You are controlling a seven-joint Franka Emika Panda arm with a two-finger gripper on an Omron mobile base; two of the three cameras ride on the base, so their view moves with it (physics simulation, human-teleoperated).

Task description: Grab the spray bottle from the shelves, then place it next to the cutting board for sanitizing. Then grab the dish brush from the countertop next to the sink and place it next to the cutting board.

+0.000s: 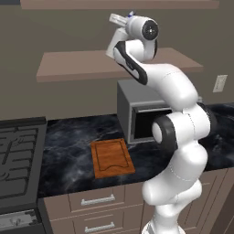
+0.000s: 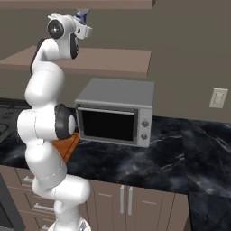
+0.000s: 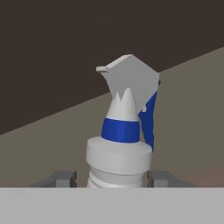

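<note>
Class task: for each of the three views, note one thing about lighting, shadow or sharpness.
Left base view: flat, even light, and the cutting board casts almost no shadow. Right base view: the microwave door is a dull black with no glare. Hand view: the spray bottle is crisp, one side shaded, between the gripper fingertips.

White-grey spray bottle (image 3: 119,153) w/ blue collar, orange-brown cutting board (image 1: 111,156), black white-veined countertop (image 1: 68,151)

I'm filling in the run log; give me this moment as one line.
phase: fetching spray bottle | end effector: fingers either side of bottle body, grip unconfirmed | location: up at shelves | cutting board: on countertop
</note>
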